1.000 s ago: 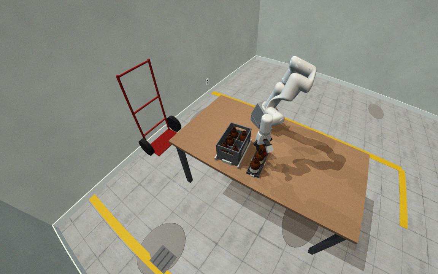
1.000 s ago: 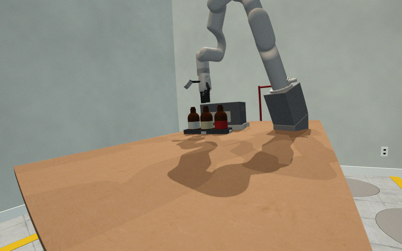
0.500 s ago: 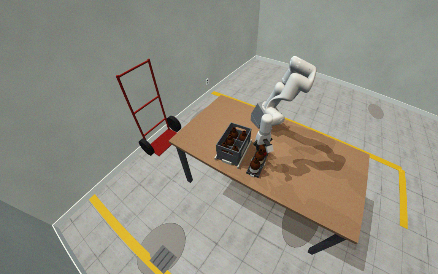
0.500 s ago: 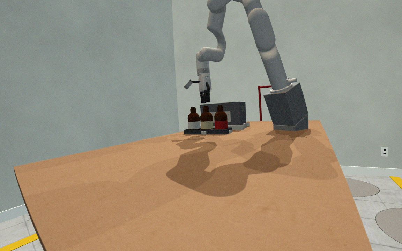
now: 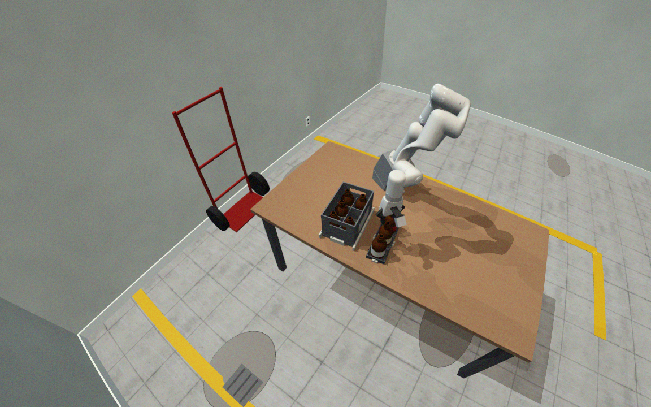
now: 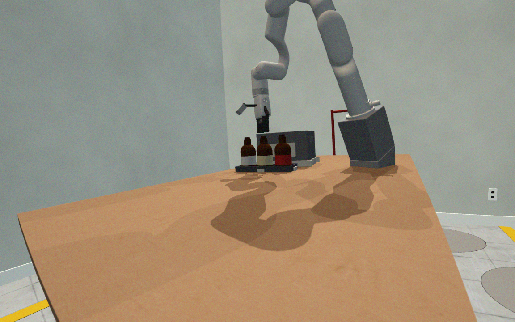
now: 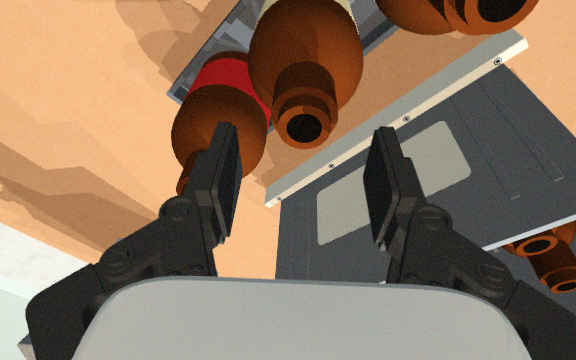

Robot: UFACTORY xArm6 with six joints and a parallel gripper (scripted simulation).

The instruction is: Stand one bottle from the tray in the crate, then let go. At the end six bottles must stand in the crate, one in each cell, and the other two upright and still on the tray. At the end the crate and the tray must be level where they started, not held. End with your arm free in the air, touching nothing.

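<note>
Three bottles point(image 5: 378, 246) point(image 6: 264, 152) point(image 7: 306, 55) stand upright on the tray point(image 5: 377, 260) point(image 6: 243, 168) point(image 7: 177, 93), beside the crate point(image 5: 333, 228) point(image 6: 305, 144) point(image 7: 368, 220). The hand point(image 5: 391, 215) point(image 6: 262, 131) point(image 7: 303, 150) is positioned above them, fingers apart, grasping nothing.

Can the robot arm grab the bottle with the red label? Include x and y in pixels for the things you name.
Probably yes. The gripper point(image 5: 391, 216) point(image 6: 263, 132) point(image 7: 303, 150) is open above the tray point(image 5: 378, 261) point(image 6: 277, 168), and nothing covers the red bottle point(image 6: 282, 149) point(image 7: 218, 117). It may need to shift, though, since its neighbour stands close.
</note>
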